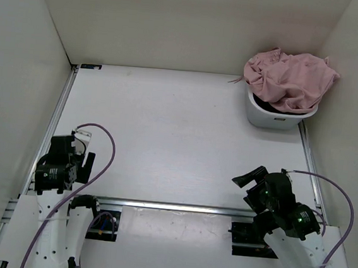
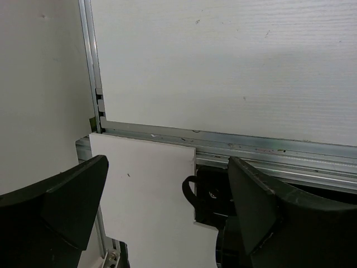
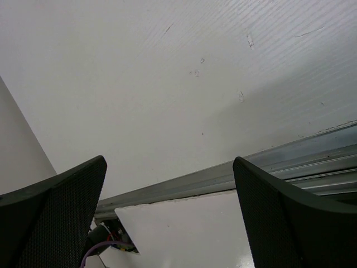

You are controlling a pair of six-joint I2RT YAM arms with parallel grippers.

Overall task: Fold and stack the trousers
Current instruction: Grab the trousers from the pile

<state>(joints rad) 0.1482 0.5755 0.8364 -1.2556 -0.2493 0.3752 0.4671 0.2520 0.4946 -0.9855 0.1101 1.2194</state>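
Nearest the bases, at the near edge of the bench [image 1: 178,140], both arms sit low and well apart from the work. I find the left gripper [image 2: 167,167] over the aluminium rail [image 2: 223,142] by the left wall, its fingers [image 2: 61,201] spread wide with nothing between them. The right gripper [image 3: 168,164] is in like condition: spread wide, empty, looking down at the bench surface just beyond the rail.

Across the bench, in the far right corner, stands the white basket [image 1: 266,114]. The dusty-pink trousers [image 1: 292,78] are heaped in it and spill over its rim, so only the basket's near wall shows. They are crumpled, not folded; I judge the task not yet begun.

Handling assessment: the fabric looks thin and soft, so I expect it to be light, limp and prone to bunching, with no stiffness to hold a fold. The basket may lift or tip with it.

Recommended hold: a raised ridge of cloth on top of the heap, on its near side, taken by the right arm. I cannot pick out the waistband or leg ends. A thin strand at the heap's left edge may be a drawstring; it is too small to confirm.
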